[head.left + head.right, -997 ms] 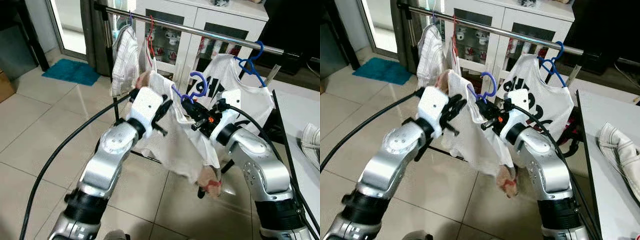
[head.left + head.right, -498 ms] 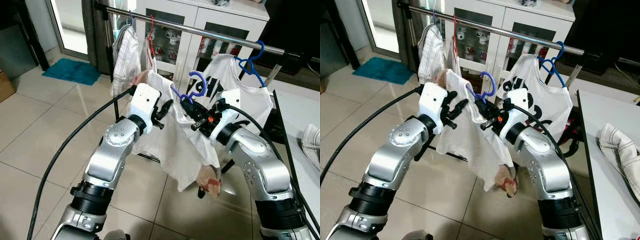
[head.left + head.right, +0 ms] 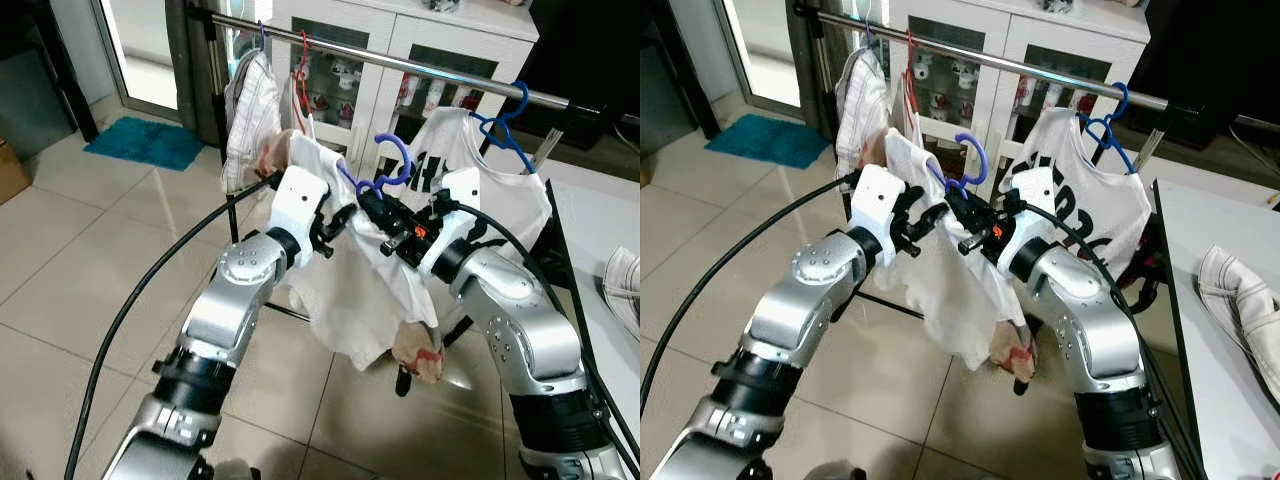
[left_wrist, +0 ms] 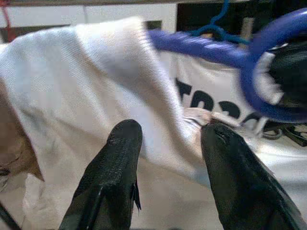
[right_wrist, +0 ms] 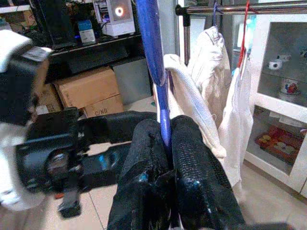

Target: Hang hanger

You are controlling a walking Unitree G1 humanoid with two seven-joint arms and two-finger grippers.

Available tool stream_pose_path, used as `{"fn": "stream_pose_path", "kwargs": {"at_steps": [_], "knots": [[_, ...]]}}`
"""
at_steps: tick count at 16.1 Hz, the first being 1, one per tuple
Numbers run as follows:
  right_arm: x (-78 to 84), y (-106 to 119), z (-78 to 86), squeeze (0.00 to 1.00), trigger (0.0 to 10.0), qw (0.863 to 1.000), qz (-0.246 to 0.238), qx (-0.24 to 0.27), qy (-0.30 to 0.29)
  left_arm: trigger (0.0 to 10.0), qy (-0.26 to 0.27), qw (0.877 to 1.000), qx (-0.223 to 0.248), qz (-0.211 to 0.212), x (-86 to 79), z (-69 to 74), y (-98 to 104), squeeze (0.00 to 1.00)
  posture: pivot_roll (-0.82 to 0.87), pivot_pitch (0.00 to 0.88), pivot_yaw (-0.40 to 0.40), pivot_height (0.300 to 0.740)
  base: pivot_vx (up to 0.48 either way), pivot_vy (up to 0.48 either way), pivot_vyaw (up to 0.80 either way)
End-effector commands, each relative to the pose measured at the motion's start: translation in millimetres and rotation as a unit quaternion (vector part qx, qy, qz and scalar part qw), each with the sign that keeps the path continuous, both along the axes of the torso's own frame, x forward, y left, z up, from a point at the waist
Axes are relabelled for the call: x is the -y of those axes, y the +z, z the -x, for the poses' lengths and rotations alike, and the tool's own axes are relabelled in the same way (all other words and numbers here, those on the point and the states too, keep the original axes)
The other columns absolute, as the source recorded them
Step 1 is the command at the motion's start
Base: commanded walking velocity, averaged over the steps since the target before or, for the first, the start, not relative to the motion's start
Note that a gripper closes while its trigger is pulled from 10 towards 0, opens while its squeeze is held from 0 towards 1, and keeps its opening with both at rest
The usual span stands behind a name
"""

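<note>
— Where's the hanger now?

— The blue hanger (image 3: pixel 383 172) sits between the two arms, below the rail (image 3: pixel 420 68) and not hooked on it. The right gripper (image 5: pixel 165 143) has its fingers pinched tight on the hanger's blue neck. The white shirt (image 3: pixel 352 290) is draped over it, hanging low towards the floor.

— And the left one?

— The left gripper (image 4: pixel 168 143) is at the shirt's shoulder, fingers spread apart with the cloth beyond their tips, not clamping anything that I can see.

— What worries you?

— The shirt looks lopsided to me. Most of it hangs to one side, so I'd guess a tilt on the way up could let it slide off. That thin neck could also twist between the fingers, turning the hook away from the rail.

— Room on the rail?

— A gap, between the pale garments (image 3: pixel 250 110) on the red hanger (image 3: pixel 302 55) and the printed shirt (image 3: pixel 470 160). The hook might snag either one, I think.
</note>
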State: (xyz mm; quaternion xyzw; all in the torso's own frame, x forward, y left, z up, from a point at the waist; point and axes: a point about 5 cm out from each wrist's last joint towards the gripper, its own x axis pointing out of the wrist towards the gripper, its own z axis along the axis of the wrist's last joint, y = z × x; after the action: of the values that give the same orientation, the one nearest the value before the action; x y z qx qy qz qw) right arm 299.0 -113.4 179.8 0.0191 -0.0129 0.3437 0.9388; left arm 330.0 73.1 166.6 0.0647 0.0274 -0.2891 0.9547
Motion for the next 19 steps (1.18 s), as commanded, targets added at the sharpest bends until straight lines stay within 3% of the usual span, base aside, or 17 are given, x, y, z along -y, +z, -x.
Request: {"fn": "stream_pose_path", "kwargs": {"at_steps": [1, 2, 3, 5, 9, 19], "knots": [[-0.3, 11, 1.8, 0.0, 0.0, 1.0, -0.006, 0.028, 0.009, 6.1, 0.008, 1.0, 0.002, -0.001, 0.7, -3.0, 4, 0.0, 0.02, 0.0, -0.084, 0.74, 0.0, 0.0, 0.0], [-0.4, 11, 2.0, 0.0, 0.0, 1.0, -0.006, 0.028, 0.009, 4.5, 0.015, 1.0, 0.0, 0.002, -0.8, -5.4, 4, 0.0, 0.02, 0.0, -0.082, 0.74, 0.0, 0.0, 0.0], [-0.6, 12, 2.1, 0.0, 0.0, 1.0, -0.006, 0.028, 0.01, 0.0, 0.011, 1.0, -0.005, 0.014, 0.0, -7.0, 5, 0.0, 0.02, 0.0, -0.081, 0.74, 0.0, 0.0, 0.0], [-0.7, 13, 1.7, 0.0, 0.0, 0.999, -0.007, 0.03, 0.011, 0.0, -0.012, 0.999, -0.013, 0.039, 6.6, -7.8, 7, 0.0, 0.02, 0.0, -0.079, 0.74, 0.0, 0.0, 0.0], [0.7, 14, 0.9, 0.0, 0.0, 0.999, -0.007, 0.031, 0.009, 0.0, -0.025, 0.998, -0.023, 0.046, 10.3, -7.6, 6, 0.0, 0.01, 0.0, -0.078, 0.74, 0.0, 0.0, 0.0], [4.7, 11, -0.7, 0.0, 0.0, 1.0, 0.003, 0.026, -0.006, 0.0, -0.015, 0.998, -0.02, 0.056, 5.1, -10.4, 10, 0.0, 0.01, 0.0, -0.071, 0.74, 0.0, 0.0, 0.0]]}}
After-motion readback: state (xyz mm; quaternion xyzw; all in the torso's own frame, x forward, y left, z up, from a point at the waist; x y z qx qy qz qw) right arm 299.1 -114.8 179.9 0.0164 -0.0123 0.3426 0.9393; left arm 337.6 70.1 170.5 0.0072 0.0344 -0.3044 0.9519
